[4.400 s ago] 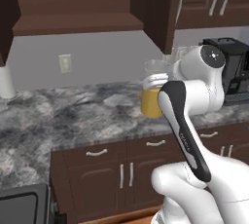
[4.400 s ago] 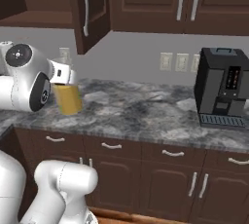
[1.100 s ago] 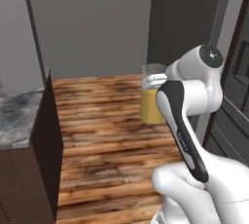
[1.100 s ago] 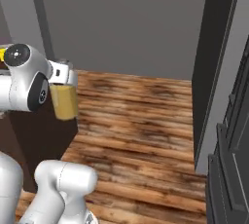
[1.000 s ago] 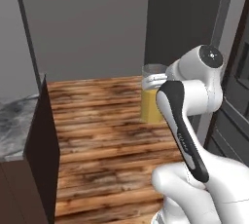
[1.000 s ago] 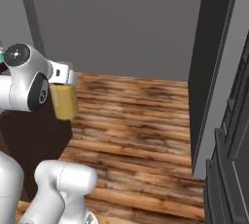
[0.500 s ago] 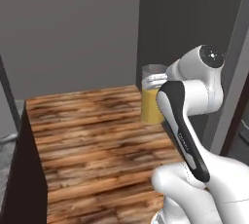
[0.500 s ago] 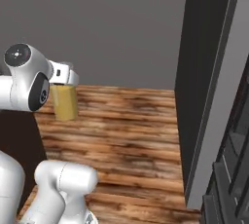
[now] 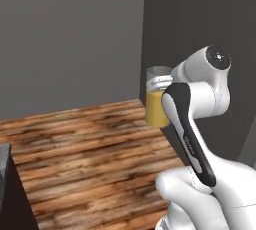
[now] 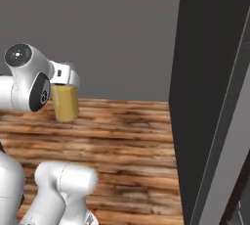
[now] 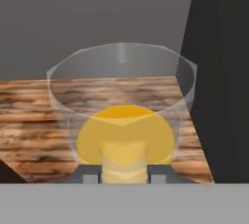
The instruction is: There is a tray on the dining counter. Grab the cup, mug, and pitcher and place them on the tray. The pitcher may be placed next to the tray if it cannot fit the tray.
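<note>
Since the counter slid out of view, the base faces wooden floor (image 9: pixel 90 149); the gripper (image 11: pixel 124 172) clamps the pitcher (image 9: pixel 156 99) aloft. A sharp turn could slosh juice.

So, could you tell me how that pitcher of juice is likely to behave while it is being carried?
The pitcher looks like clear, rigid glass, so probably stiff, smooth and somewhat slippery in the fingers. Orange liquid fills its lower part and the top is open, so it is likely heavy for its size and could slosh or spill if tilted. Being tall and narrow, it may tip easily once set down.
</note>
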{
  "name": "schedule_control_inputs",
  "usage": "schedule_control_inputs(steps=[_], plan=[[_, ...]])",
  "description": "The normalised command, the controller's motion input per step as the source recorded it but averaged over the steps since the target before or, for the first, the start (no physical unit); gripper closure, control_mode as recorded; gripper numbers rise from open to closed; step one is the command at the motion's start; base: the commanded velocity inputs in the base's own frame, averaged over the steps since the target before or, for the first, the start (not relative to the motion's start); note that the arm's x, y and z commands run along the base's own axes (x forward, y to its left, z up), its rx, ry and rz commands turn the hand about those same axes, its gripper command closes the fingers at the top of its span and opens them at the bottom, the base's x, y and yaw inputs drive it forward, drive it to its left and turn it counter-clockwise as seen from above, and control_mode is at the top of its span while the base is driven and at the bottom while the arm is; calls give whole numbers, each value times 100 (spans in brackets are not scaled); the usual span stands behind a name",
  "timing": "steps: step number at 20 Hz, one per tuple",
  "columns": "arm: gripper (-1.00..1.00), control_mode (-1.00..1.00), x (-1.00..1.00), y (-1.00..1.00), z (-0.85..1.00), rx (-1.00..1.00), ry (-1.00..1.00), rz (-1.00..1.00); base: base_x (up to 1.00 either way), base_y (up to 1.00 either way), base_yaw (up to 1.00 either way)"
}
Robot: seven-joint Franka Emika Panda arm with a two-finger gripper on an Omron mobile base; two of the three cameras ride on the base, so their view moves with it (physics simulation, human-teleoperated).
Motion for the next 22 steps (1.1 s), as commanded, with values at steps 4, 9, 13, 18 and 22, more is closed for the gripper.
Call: schedule_control_inputs(steps=[4, 9, 13, 18, 22], plan=[[100, 100, 0, 0, 0, 0, 0, 0, 100, 29, -3], [100, 100, 0, 0, 0, 0, 0, 0, 100, 29, 0], [100, 100, 0, 0, 0, 0, 0, 0, 100, 17, 10], [100, 100, 0, 0, 0, 0, 0, 0, 100, 0, 66], [100, 100, 0, 0, 0, 0, 0, 0, 100, 0, 90]])
